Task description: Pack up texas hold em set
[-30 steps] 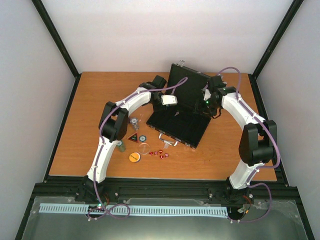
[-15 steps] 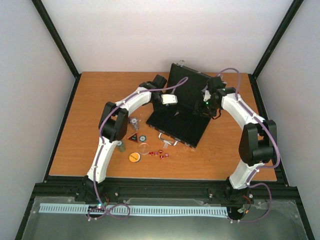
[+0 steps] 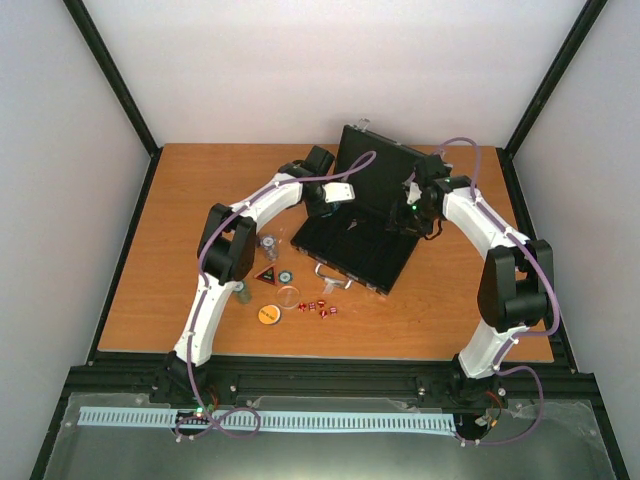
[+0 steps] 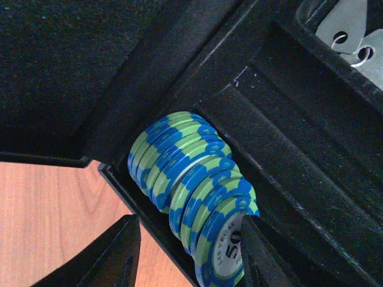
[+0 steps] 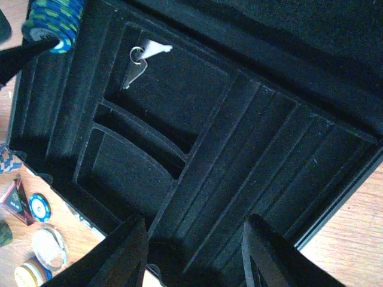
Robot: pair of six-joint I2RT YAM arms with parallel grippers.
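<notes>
The right gripper [image 5: 194,227] hangs parted over the open case [image 5: 269,137], what look like keys [image 5: 139,58] in one compartment, chips [image 5: 55,19] top left.

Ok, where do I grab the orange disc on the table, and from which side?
By its rim, from straight above: the orange disc lies flat on the table, so only its thin edge offers a hold. Probably pinch across the line that misses the clear disc close by.

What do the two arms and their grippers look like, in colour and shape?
Both the left arm and the right arm have white curved links with bulky black joints. A thin purple cable loops along each. The left gripper and the right gripper each have two plain black tapered fingers.
</notes>
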